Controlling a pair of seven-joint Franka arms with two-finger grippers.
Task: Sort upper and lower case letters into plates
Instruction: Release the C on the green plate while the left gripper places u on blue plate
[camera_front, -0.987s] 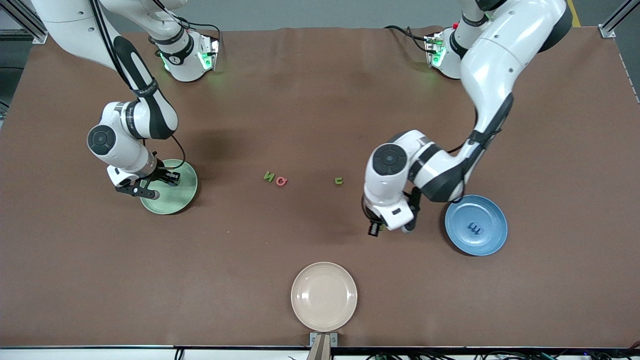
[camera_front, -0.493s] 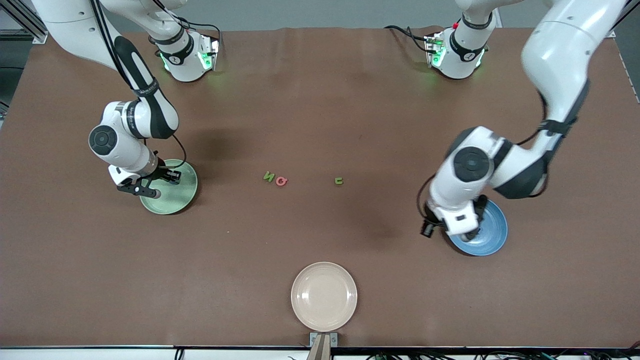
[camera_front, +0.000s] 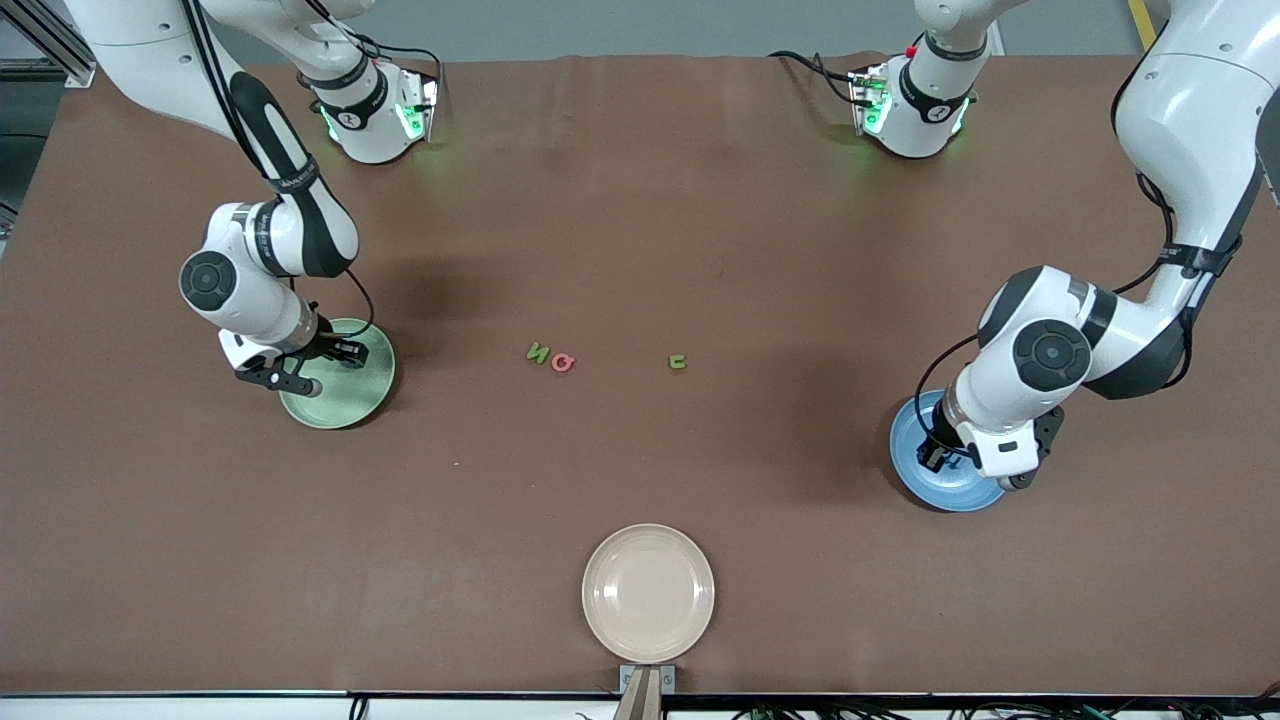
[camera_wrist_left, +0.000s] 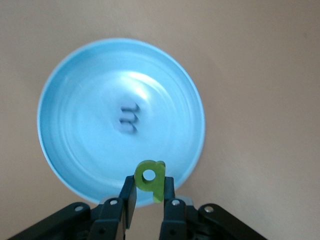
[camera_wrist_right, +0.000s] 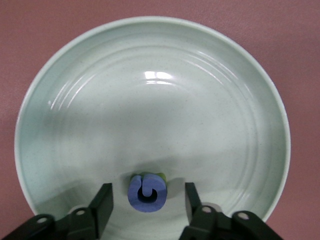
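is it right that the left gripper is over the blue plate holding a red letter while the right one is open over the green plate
Not quite: the letter in the left gripper is green, not red, as the left wrist view shows. It is over the blue plate; the right gripper is open over the green plate.

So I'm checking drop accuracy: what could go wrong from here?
The left gripper holds the green letter well above the blue plate, so a release now might bounce it onto the table. The right gripper, jaws open, straddles the blue letter in the green plate and could nudge it.

No readable print, label or brand on any surface.
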